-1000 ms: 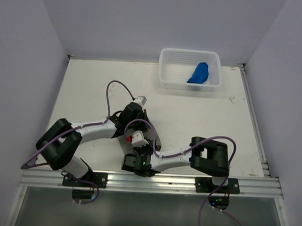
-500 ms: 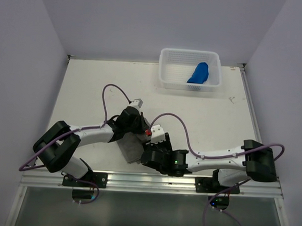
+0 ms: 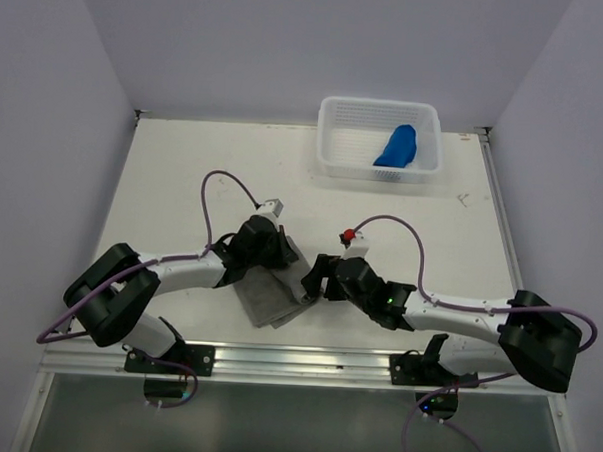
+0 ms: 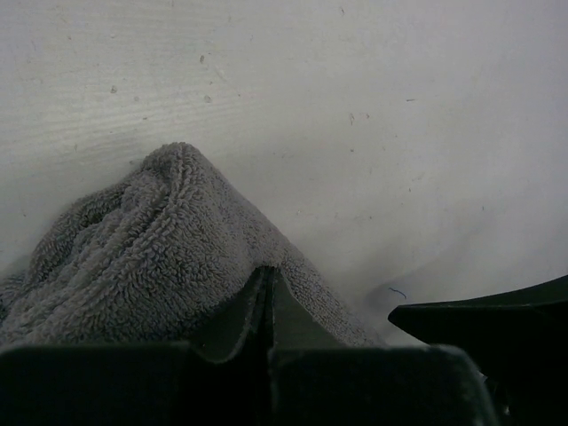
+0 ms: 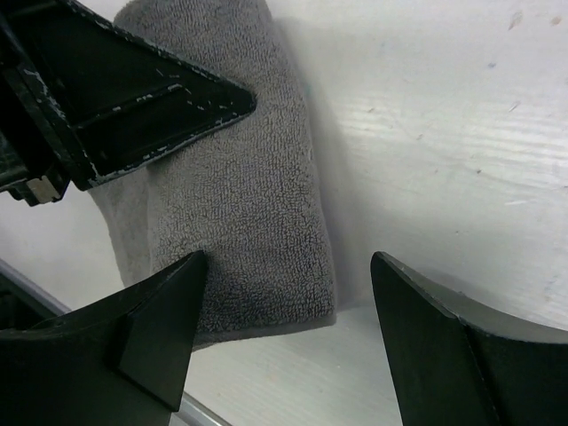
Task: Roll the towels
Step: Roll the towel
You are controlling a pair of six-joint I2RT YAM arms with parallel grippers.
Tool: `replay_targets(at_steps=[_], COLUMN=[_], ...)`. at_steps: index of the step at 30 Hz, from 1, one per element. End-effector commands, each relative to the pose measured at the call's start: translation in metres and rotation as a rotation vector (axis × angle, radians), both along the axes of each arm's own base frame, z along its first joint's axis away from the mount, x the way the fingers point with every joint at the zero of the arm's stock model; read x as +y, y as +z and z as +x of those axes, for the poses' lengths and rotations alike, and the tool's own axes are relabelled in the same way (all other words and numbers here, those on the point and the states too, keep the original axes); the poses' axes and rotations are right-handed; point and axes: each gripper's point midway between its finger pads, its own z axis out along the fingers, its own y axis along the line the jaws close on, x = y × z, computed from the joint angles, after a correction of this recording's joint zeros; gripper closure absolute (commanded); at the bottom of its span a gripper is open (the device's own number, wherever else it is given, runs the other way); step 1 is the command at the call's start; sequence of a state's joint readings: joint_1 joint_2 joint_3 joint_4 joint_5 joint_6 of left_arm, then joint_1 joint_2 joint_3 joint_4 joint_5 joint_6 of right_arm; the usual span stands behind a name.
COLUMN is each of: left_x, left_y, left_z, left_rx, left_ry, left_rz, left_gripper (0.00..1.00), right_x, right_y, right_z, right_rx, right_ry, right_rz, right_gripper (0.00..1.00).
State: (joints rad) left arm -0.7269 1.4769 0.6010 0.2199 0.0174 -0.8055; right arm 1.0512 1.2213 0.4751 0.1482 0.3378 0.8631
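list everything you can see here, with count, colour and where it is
grey towel: one, grey, bundled on the table by the near edge, between the two claws
blue towel: one, royal blue, inside the basket
basket: one, white, perforated, far right part of the table
table: one, off-white, under everything
left claw: one, black, shut, tips at the grey towel
right claw: one, black, open, fingers straddling the grey towel's end
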Motion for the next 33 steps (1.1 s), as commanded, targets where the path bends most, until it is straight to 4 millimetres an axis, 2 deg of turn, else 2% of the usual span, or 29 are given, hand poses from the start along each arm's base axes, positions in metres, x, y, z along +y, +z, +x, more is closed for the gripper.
replay_targets(at_steps=[1,2,7,11,12,14,15,17,20,21,23,24,25,28,29,30,31,33], left_x=[0.028,0.028,0.029,0.031,0.031,0.029,0.029,0.03,0.029,0.024,0.025,0.022,0.024,0.022,0.023,0.021,0.021,0.018], left_y=[-0.035,-0.035,-0.038,-0.039,-0.039,-0.038,-0.038,-0.034,-0.023,-0.013,-0.004,0.011,0.017,0.046,0.053,0.059,0.063,0.073], left_z=[-0.02,-0.02,-0.023,-0.023,-0.023,-0.024,-0.024,-0.021,-0.014,-0.01,-0.003,0.007,0.013,0.033,0.036,0.038,0.042,0.045], left_rx=[0.097,0.097,0.102,0.102,0.102,0.103,0.107,0.097,0.07,0.061,0.043,0.009,-0.006,-0.065,-0.065,-0.075,-0.086,-0.101], left_ry=[0.023,0.022,0.023,0.029,0.03,0.021,0.019,0.021,0.021,0.006,0.008,0.014,0.019,0.032,0.033,0.032,0.034,0.029], left_rz=[0.118,0.118,0.119,0.121,0.122,0.116,0.119,0.116,0.109,0.082,0.088,0.074,0.078,0.064,0.072,0.065,0.064,0.052], left_gripper=[1.0,1.0,1.0,1.0,1.0,1.0,1.0,1.0,1.0,1.0,1.0,1.0,1.0,1.0,1.0,1.0,1.0,1.0], right_x=[0.029,0.034,0.035,0.035,0.035,0.036,0.035,0.035,0.034,0.033,0.03,0.028,0.025,0.022,0.018,0.016,0.019,0.009], right_y=[0.007,0.01,0.002,0.0,-0.001,-0.001,-0.003,-0.003,-0.004,-0.004,-0.004,-0.005,-0.005,-0.007,-0.003,-0.001,0.001,0.008], right_z=[-0.01,-0.009,-0.013,-0.014,-0.014,-0.014,-0.013,-0.014,-0.014,-0.012,-0.011,-0.009,-0.006,-0.009,-0.003,-0.002,-0.009,-0.001], right_rx=[0.073,0.071,0.106,0.112,0.115,0.108,0.11,0.105,0.096,0.088,0.058,0.042,0.021,-0.036,-0.082,-0.112,-0.14,-0.21], right_ry=[0.08,0.081,0.072,0.074,0.075,0.082,0.08,0.087,0.096,0.09,0.105,0.104,0.089,0.104,0.079,0.067,0.082,0.016], right_rz=[0.16,0.195,0.242,0.251,0.249,0.244,0.239,0.23,0.212,0.205,0.167,0.144,0.122,0.03,-0.033,-0.072,-0.114,-0.223], right_gripper=[0.21,0.21,0.2,0.26,0.33,0.41,0.49,0.57,0.71,0.78,0.82,0.85,0.88,0.9,0.91,0.91,0.91,0.92])
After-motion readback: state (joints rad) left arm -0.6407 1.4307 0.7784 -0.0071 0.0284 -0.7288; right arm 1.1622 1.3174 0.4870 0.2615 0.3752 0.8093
